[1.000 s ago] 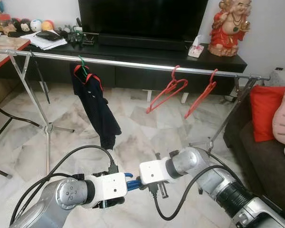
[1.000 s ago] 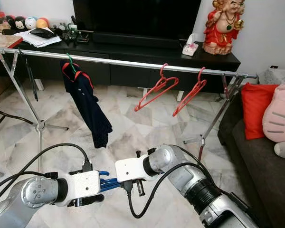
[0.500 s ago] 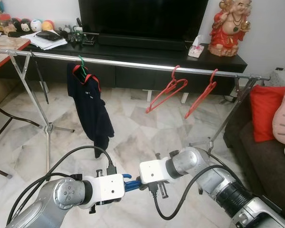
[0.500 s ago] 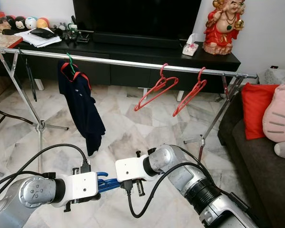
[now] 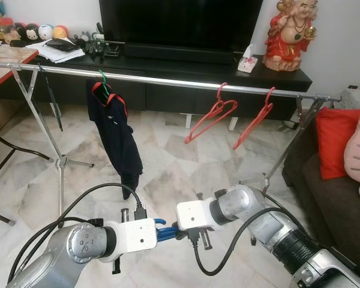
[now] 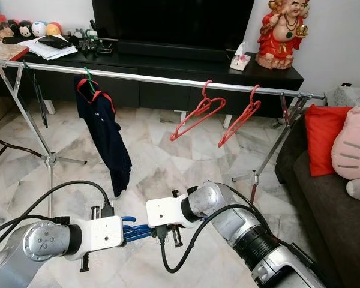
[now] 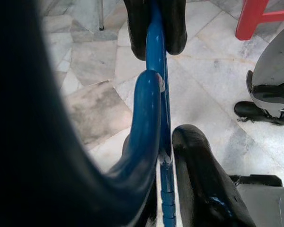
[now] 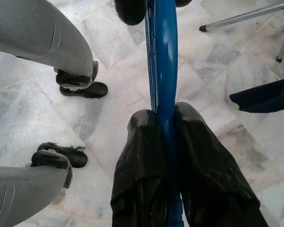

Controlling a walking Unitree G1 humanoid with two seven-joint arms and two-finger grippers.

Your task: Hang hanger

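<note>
— Rail [image 5: 168, 80] first: it runs right across the room in front of the TV cabinet [image 5: 186, 66], propped on splayed legs at each end. Why so much bare bar?

— I'd say so it can take more. A dark shirt [image 5: 115, 135] hangs off a green hanger [image 5: 102, 77] toward the left end, two red hangers [image 5: 234, 120] sit empty toward the right, and the stretch between them is free.

— And the robot?

— Both arms are held low, well beneath the bar, over the marble floor [image 5: 168, 156]. The blue hanger [image 6: 135, 230] is down there, caught between them.

— Both holding it?

— Yes. The left gripper [image 7: 163, 156] has its fingers clamped on the blue plastic beside the hook's curve, and the right gripper [image 8: 166, 142] is pinched tight on the same strip from the other end.

— Why two grips?

— My guess: it steadies the thing, or it's mid-handover, so one arm can lift the hook up to that free stretch. Nothing's hung yet.
</note>
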